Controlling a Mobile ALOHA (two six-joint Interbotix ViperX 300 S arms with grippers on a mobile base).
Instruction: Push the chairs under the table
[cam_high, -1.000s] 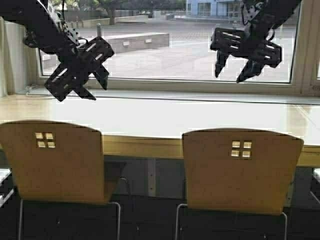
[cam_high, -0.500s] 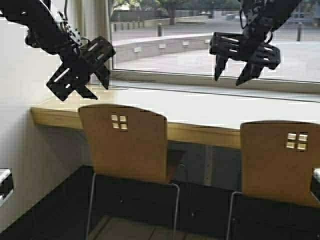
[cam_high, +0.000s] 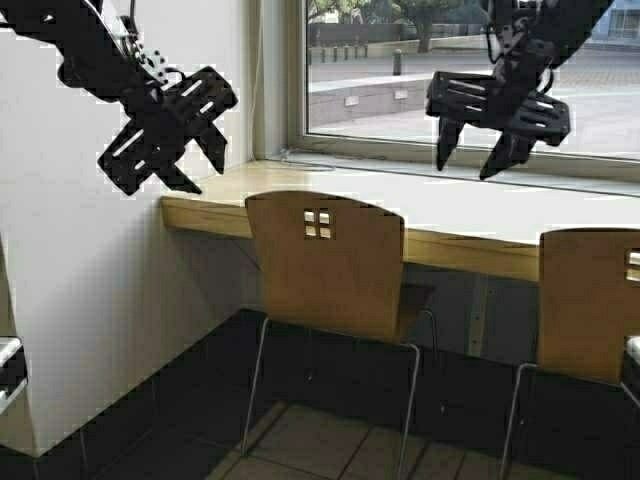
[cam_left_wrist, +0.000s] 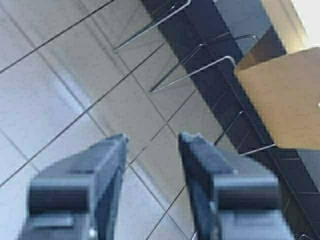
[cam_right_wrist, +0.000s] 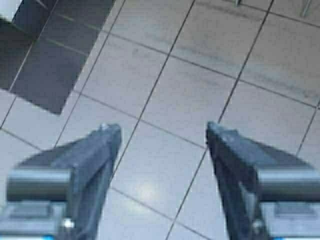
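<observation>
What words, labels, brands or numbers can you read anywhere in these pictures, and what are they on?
None can be read. The chairs show only square cutouts, no lettering. The table, wall and floor tiles carry no print. Small pale plates on the low wall outside the window are too small to read.

We see the table (cam_high: 450, 215) running along the window, its left end against the wall, and two chairs (cam_high: 335, 265) (cam_high: 590, 300) standing on the tiled floor (cam_high: 320, 445) at its front edge.
</observation>
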